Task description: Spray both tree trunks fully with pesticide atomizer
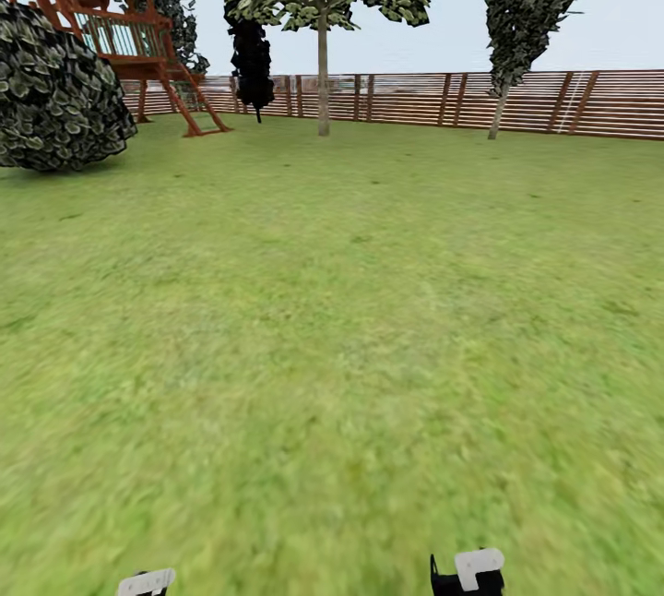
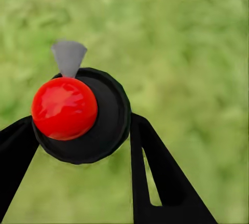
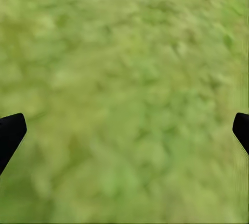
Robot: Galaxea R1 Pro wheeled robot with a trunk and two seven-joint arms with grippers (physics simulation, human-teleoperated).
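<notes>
left gripper [image 2: 83, 130] clamped on pesticide atomizer [image 2: 78, 115] | right gripper [image 3: 124, 130] jaws wide apart

A wide green lawn [image 1: 332, 319] is stretching out to a slatted wooden fence [image 1: 516, 102], with a round dark shrub [image 1: 55, 93], a red-roofed play tower [image 1: 111, 24] and a pale-trunked tree [image 1: 323, 70] standing directly on the grass.

The head camera looks forward and down across the lawn [image 1: 332, 319] toward the distant fence [image 1: 516, 102], while both wrist cameras face down, close over that same grass.
</notes>
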